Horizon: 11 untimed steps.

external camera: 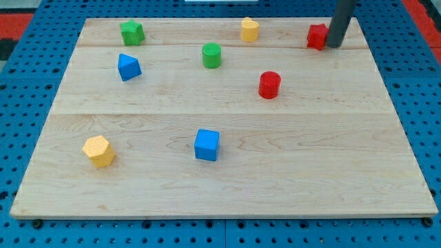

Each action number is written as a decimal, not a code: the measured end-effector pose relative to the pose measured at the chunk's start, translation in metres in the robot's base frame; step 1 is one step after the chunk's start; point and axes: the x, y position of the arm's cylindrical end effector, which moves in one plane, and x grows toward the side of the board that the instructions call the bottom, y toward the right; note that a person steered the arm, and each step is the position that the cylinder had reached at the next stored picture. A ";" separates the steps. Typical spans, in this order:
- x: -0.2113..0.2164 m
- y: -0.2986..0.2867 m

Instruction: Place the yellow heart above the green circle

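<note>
The yellow heart [249,29] sits near the view's top, right of centre. The green circle [211,55] stands below and to the left of it, a short gap apart. My tip [334,45] is at the view's top right, touching or almost touching the right side of a red block [316,36]. The tip is well to the right of the yellow heart.
A green block [131,32] is at the top left, a blue triangular block [128,67] below it. A red cylinder [269,85] is right of centre. A blue cube [207,145] and a yellow hexagonal block [98,151] lie lower down. The wooden board [227,200] rests on a blue pegboard.
</note>
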 end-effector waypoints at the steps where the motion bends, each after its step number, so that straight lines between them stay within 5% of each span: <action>1: -0.018 0.000; 3: -0.033 0.000; 5: 0.011 -0.007; 11: -0.044 -0.159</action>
